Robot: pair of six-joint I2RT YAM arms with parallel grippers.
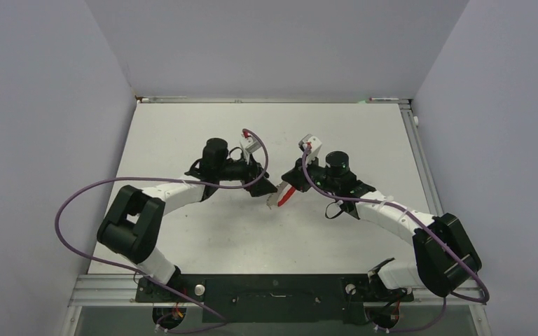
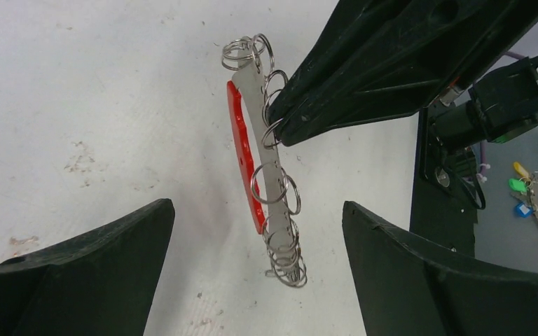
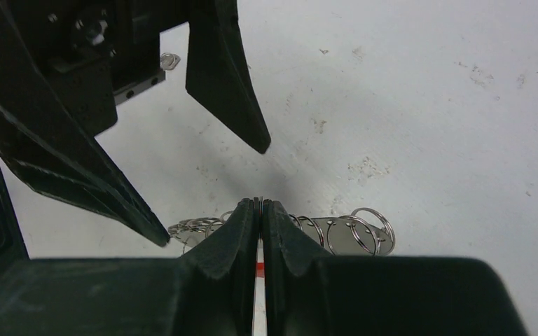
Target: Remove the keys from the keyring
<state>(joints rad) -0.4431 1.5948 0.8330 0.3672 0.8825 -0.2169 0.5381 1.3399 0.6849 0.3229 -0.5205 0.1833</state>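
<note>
The keyring hangs over the table: a red curved piece (image 2: pixel 240 150) beside a flat silver-grey strip (image 2: pixel 272 164) with holes, threaded with several thin metal rings (image 2: pixel 285 193). I cannot make out separate keys. My right gripper (image 3: pixel 260 203) is shut on one ring at mid-strip and holds the whole thing up; its black fingers (image 2: pixel 336 98) come in from the upper right in the left wrist view. My left gripper (image 2: pixel 256 204) is open, its fingers (image 2: pixel 98 259) on either side of the lower end, touching nothing. From above, both grippers meet at the red piece (image 1: pixel 285 195).
The white table (image 1: pixel 203 133) has grey walls on three sides. Purple cables (image 1: pixel 63 210) loop off both arms. A black rail (image 2: pixel 434 161) marks the table's near edge, with coloured clutter (image 2: pixel 518 185) beyond. A small metal bit (image 3: pixel 170 61) shows by the left gripper's body.
</note>
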